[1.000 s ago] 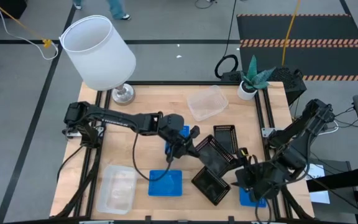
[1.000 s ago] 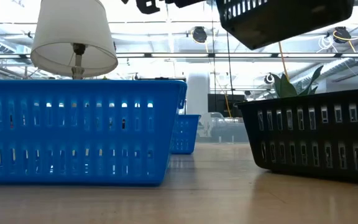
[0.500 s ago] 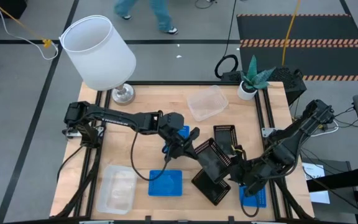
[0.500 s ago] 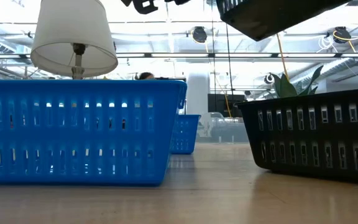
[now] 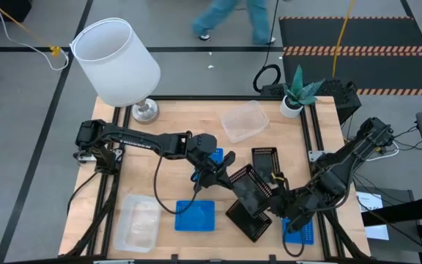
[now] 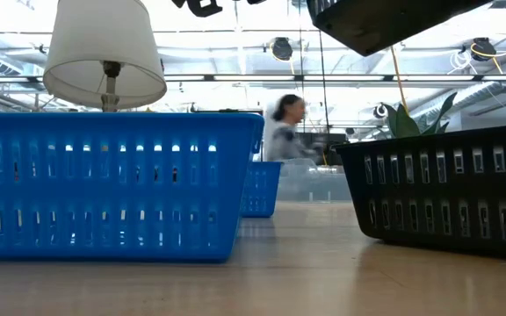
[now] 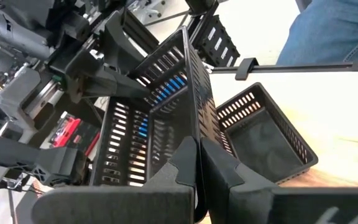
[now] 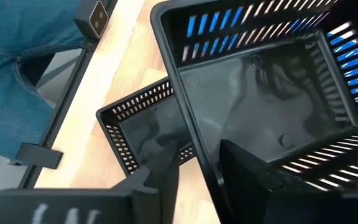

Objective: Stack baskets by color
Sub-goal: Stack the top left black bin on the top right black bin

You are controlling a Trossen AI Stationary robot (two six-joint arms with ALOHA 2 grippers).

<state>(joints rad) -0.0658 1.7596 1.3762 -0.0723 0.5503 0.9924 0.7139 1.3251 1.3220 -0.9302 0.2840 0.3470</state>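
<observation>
A black basket (image 5: 249, 185) hangs tilted above the table's middle, between my two grippers. My left gripper (image 5: 224, 167) is shut on its left end. From the near right, my right gripper (image 5: 273, 199) closes over the opposite wall. A second black basket (image 5: 249, 220) rests on its bottom right below it, and a third (image 5: 265, 160) lies just beyond. Blue baskets lie at the near middle (image 5: 195, 216), under my left gripper (image 5: 212, 155) and under my right arm (image 5: 299, 233). Clear baskets lie at the far middle (image 5: 242, 121) and near left (image 5: 139, 220). My left gripper pinches the rim of the basket's end wall (image 7: 191, 124) between its two fingers, coming slanting down from the table's left. The basket is lifted clear and tilted. My right gripper straddles the opposite wall (image 8: 194, 140), one finger inside (image 8: 247, 168) and one outside (image 8: 163, 168). It comes slanting down from the near right.
A white lamp (image 5: 116, 62) stands at the far left corner and a potted plant (image 5: 297, 92) at the far right. A person (image 5: 233, 18) walks past beyond the table's far edge. Bare wood shows at the left middle.
My right gripper has moved toward the table's left and a little down, onto the lifted black basket's wall. My left gripper stays in place. The held basket has tipped slightly.
</observation>
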